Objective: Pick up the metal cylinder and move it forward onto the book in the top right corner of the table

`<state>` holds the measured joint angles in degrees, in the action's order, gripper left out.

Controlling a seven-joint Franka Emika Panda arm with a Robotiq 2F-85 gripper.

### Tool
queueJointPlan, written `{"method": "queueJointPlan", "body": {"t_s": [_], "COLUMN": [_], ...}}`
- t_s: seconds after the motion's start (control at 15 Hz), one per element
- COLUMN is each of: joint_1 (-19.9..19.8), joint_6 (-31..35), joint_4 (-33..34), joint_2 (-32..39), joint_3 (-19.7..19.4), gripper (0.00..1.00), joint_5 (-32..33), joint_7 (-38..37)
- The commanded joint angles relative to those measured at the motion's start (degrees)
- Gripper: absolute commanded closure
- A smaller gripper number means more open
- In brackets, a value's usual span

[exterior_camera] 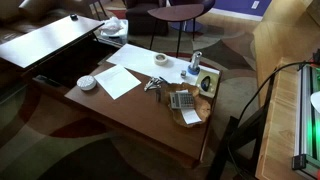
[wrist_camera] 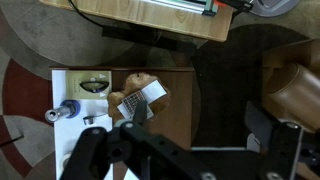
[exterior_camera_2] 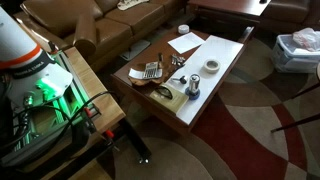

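Observation:
The metal cylinder (exterior_camera: pixel 195 65) stands upright on the wooden coffee table (exterior_camera: pixel 130 115) near its corner. It also shows in the exterior views (exterior_camera_2: pixel 192 87) and at the left of the wrist view (wrist_camera: pixel 63 111). A small book with a dark oval on its cover (exterior_camera: pixel 208 82) lies right beside it, also visible in an exterior view (exterior_camera_2: pixel 166 93) and the wrist view (wrist_camera: pixel 95 85). My gripper (wrist_camera: pixel 200 120) is open and empty, high above the table edge, well off to the side of the cylinder. It does not show in the exterior views.
A calculator (wrist_camera: pixel 140 100) lies on a brown piece near the book. A tape roll (exterior_camera: pixel 161 60), white sheets of paper (exterior_camera: pixel 125 78), a small metal item (exterior_camera: pixel 153 86) and a round white object (exterior_camera: pixel 87 82) are on the table. A sofa (exterior_camera_2: pixel 110 25) stands beyond.

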<state>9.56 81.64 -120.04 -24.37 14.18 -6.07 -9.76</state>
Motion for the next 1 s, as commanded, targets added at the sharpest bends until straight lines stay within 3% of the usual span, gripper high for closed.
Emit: {"method": "queueJointPlan", "body": {"t_s": [0.0,0.67,0.8,0.93], "joint_1": [0.23,0.11,-0.52,-1.24], "joint_6": [-0.15,0.66,7.49,17.06], "joint_4": [0.19,0.12,-2.62,-6.06], "joint_2": [0.12,1.12,3.06,4.50], "joint_3": [-0.16,0.33,1.45,3.61], "gripper": [0.00,0.00,0.00,0.00], "joint_5": [0.07,-0.62,-2.33,0.95], "joint_7": [-0.11,-1.85,-7.40,-14.37]}}
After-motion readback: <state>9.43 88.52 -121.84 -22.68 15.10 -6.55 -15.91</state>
